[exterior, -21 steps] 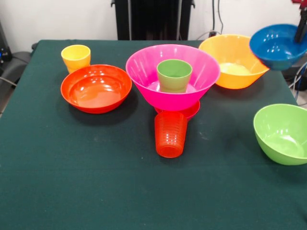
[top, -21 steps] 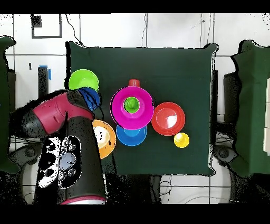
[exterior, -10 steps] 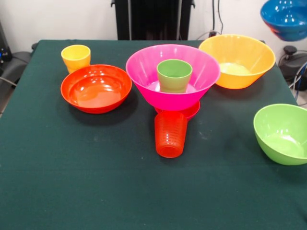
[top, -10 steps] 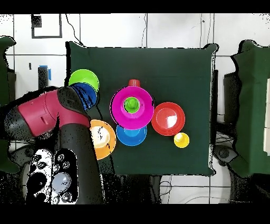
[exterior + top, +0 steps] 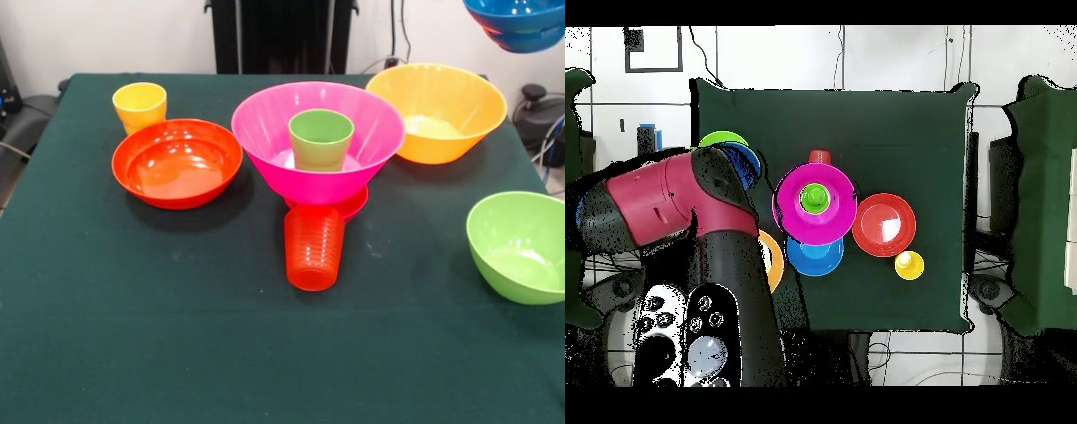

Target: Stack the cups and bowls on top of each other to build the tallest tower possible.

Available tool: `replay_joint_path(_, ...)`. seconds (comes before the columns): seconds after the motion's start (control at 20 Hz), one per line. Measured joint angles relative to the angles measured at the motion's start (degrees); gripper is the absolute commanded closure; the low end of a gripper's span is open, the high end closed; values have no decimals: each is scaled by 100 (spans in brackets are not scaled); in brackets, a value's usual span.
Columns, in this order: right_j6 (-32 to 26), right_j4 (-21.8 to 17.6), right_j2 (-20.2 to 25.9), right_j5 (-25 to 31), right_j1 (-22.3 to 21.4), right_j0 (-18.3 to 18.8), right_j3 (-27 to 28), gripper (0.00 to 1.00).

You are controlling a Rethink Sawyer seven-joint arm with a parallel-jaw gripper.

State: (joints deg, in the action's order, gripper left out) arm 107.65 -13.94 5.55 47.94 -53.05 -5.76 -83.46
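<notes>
My pincer, at the end of my own arm [image 5: 675, 195] in the overhead view, is clamped, holding a bowl. A dark blue bowl [image 5: 521, 22] hangs in the air at the front view's top edge, clear of the table [image 5: 132, 336], right where my arm's end is.

Below that spot and just beside it sits the lime green bowl [image 5: 521, 247], and the large yellow-orange bowl [image 5: 437, 110] is also close, partly under my arm in the overhead view.

Farther out from my arm's end stands the tower: the large pink bowl [image 5: 318, 141] with the light green cup [image 5: 320, 137] upright inside it, and a reddish-pink rim [image 5: 353, 205] showing under its base. The ribbed orange-red cup [image 5: 314, 247] is just beside the tower. A medium blue bowl [image 5: 815, 258] peeks out beside the pink one.

Beyond the tower, well apart from my arm's end, are the shallow red-orange bowl [image 5: 177, 163] and the yellow cup [image 5: 139, 106], upright.
</notes>
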Motion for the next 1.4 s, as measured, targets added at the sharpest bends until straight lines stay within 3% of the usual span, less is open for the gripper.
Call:
replay_joint_path(0.45, 0, -23, 208, 108, 2, 304, 383, 100)
replay_joint_path(0.85, -1, -47, 487, 525, 23, 587, 797, 100)
replay_joint_path(1.4, -131, -104, 843, 533, 177, 995, 986, 100)
